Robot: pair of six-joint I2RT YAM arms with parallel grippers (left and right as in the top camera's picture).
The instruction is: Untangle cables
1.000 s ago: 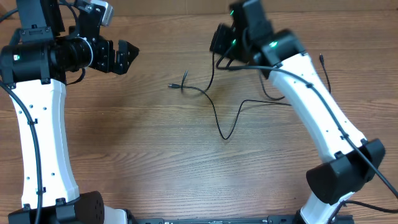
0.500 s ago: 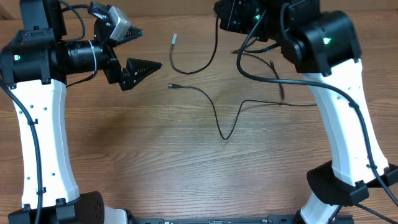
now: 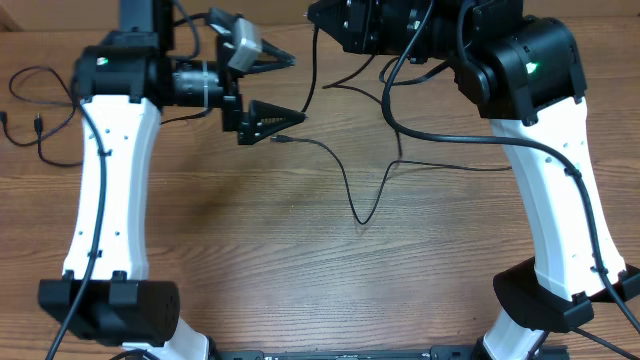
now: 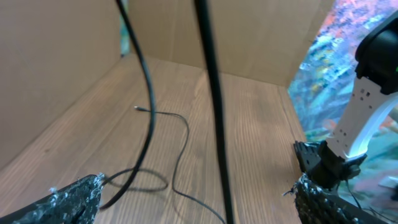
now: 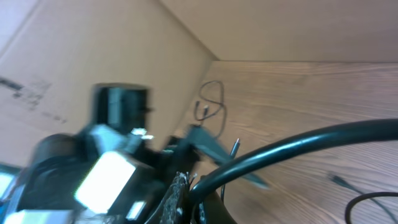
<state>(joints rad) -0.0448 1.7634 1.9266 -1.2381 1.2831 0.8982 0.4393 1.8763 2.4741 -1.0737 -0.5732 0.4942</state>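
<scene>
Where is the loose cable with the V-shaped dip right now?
In the overhead view the cable lies centrally on the table: its plug end sits near the left gripper, it dips to a V, then runs toward the right arm.

One thin black cable [image 3: 359,218] lies flat in a loose V, a second cable [image 3: 315,65] hangs lifted, and the left cables [image 3: 38,125] lie loosely looped.

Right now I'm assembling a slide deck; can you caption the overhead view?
Open left claw near the plug end of a thin black cable snaking across the wooden table.
</scene>
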